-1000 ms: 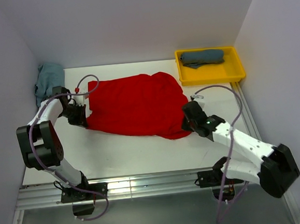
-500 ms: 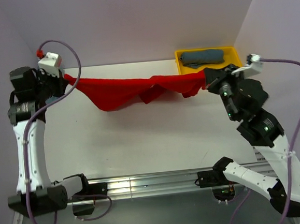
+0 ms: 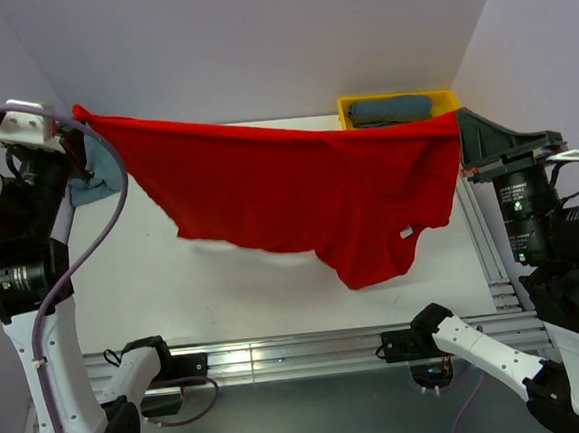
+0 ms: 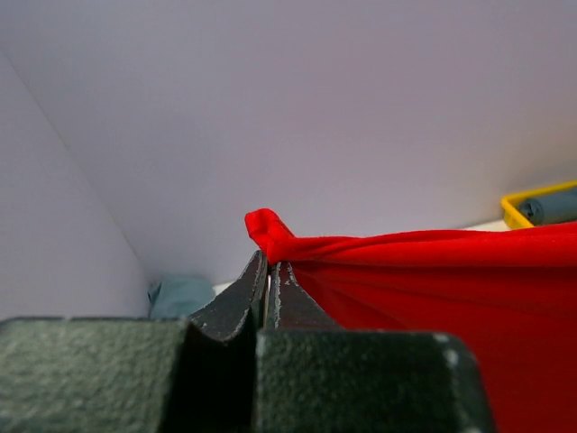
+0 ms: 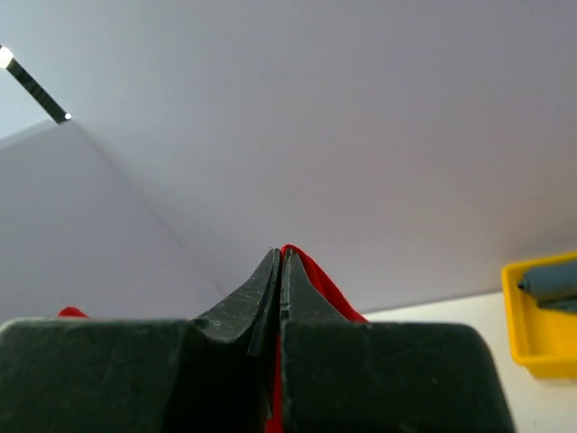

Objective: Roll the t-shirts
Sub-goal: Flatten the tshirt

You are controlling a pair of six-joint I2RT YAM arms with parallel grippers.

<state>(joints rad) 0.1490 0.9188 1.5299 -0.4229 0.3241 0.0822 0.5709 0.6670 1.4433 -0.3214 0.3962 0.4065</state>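
top external: shirt [image 3: 298, 191] now lifted and spread, ready to lay flat. left gripper [image 3: 70, 128] and right gripper [image 3: 460, 128] clamp its corners tight.

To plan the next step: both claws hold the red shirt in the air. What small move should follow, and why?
Probably lower both arms together, laying the red t-shirt flat on the table. The left claw and right claw are shut on its top edge, and it hangs spread between them.

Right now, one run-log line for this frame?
red t-shirt: held up, spread between arms | left end effector: shut on one end | right end effector: shut on other end | blue-grey t-shirt: in yellow tray
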